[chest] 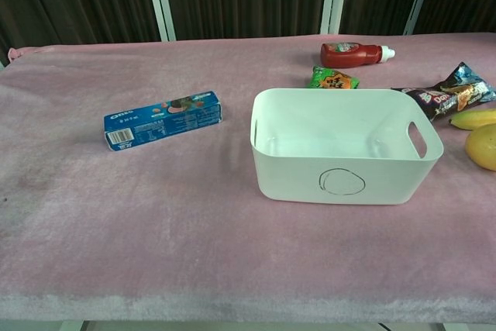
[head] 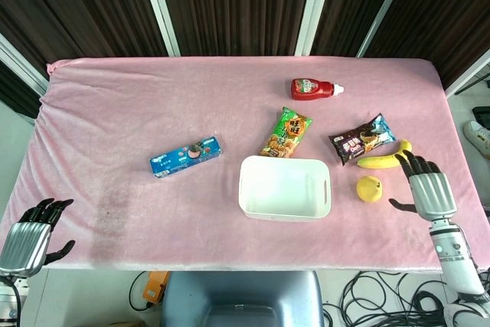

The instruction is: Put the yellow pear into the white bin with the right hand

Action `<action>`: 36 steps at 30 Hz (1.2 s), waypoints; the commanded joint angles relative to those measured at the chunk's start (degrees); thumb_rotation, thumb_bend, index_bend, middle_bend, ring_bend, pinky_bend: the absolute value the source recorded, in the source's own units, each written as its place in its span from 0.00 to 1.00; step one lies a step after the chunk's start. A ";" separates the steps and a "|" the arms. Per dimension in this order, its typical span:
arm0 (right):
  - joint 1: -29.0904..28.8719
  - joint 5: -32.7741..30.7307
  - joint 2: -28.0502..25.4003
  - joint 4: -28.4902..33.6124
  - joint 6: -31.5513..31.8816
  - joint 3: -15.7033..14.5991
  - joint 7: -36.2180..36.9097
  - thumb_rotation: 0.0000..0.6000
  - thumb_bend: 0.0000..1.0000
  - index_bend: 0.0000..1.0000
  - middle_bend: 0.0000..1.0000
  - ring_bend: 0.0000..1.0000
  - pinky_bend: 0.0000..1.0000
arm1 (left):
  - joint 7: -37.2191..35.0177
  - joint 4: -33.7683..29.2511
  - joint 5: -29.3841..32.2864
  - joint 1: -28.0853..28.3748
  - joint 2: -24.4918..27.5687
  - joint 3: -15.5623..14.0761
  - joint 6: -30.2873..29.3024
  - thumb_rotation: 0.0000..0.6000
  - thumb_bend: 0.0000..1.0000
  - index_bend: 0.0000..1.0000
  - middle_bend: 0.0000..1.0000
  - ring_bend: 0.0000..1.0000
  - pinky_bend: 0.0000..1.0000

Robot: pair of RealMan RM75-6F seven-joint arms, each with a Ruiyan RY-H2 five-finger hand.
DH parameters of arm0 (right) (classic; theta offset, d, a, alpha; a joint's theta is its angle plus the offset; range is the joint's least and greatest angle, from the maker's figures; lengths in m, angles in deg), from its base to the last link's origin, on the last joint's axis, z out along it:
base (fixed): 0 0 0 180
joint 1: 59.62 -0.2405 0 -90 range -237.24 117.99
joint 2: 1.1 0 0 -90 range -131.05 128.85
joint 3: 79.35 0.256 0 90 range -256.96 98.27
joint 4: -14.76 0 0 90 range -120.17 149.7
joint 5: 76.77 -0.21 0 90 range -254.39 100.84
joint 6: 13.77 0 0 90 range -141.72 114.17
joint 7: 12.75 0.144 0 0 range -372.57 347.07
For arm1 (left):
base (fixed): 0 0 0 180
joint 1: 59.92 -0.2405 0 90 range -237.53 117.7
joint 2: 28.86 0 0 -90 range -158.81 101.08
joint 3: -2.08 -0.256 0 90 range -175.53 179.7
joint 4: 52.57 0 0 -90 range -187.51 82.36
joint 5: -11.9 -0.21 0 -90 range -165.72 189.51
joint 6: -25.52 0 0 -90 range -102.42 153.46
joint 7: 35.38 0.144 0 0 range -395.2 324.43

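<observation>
The yellow pear (head: 369, 188) lies on the pink cloth just right of the white bin (head: 284, 188); the chest view shows the pear (chest: 482, 146) at the right edge, beside the bin (chest: 341, 145). The bin holds nothing. My right hand (head: 429, 192) hovers to the right of the pear, apart from it, fingers spread and empty. My left hand (head: 29, 235) hangs off the table's near left corner, fingers apart, holding nothing. Neither hand shows in the chest view.
A banana (head: 383, 160) and a dark snack bag (head: 361, 139) lie behind the pear. A green snack packet (head: 287, 132) sits behind the bin, a ketchup bottle (head: 314, 89) further back. A blue cookie box (head: 185, 155) lies left of the bin.
</observation>
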 commanded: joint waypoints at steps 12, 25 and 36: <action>-2.96 -1.00 5.46 -7.97 -8.75 0.45 0.83 1.00 0.18 0.18 0.18 0.17 0.35 | -0.12 0.05 -0.05 -0.02 0.03 -0.04 -0.09 1.00 0.20 0.20 0.26 0.17 0.30; -5.26 -1.02 7.61 -9.26 -14.89 0.22 2.85 1.00 0.18 0.31 0.29 0.34 0.49 | -0.29 0.08 -0.17 -0.09 0.07 -0.03 -0.35 1.00 0.20 0.20 0.26 0.17 0.30; -5.03 -0.53 10.38 -12.89 -13.06 0.56 1.70 1.00 0.83 0.67 0.50 0.58 0.71 | -0.47 0.18 -0.36 -0.16 0.05 -0.03 -0.61 1.00 0.20 0.20 0.26 0.17 0.30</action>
